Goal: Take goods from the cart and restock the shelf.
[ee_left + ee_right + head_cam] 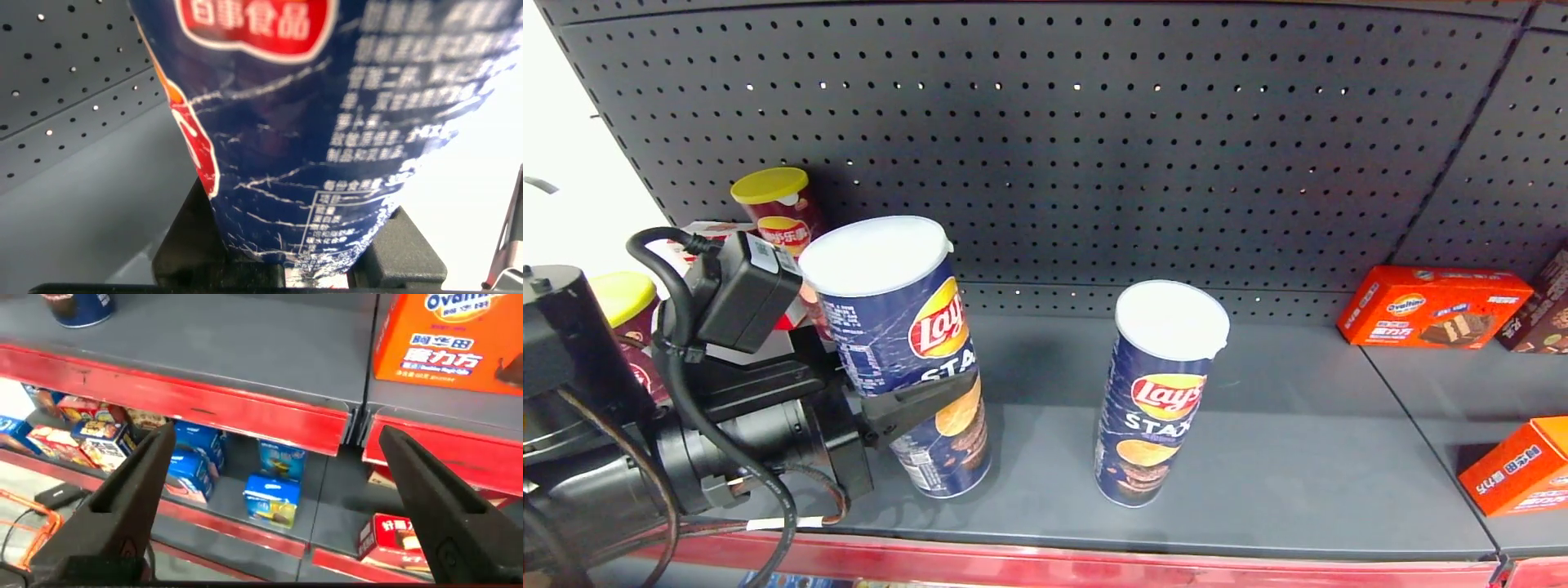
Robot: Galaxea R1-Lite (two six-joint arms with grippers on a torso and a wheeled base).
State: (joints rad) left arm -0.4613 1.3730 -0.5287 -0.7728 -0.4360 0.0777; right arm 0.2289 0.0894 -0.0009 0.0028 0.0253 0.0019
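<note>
Left end effector (915,400) clamped on tilted blue chip can (898,327) near shelf (1298,457) front-left corner, second blue chip can (1156,408) upright near front edge, right end effector (278,433) spread wide, facing shelf's red front lip

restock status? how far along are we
Done: one blue chip can stands upright on the shelf. In hand: the left hand is shut on a second blue can, tilted, to the left of the first. Whether its base touches the shelf is unclear. Left: set it upright and let go. The right hand is open and empty. How many goods are left to stock can't be judged.
</note>
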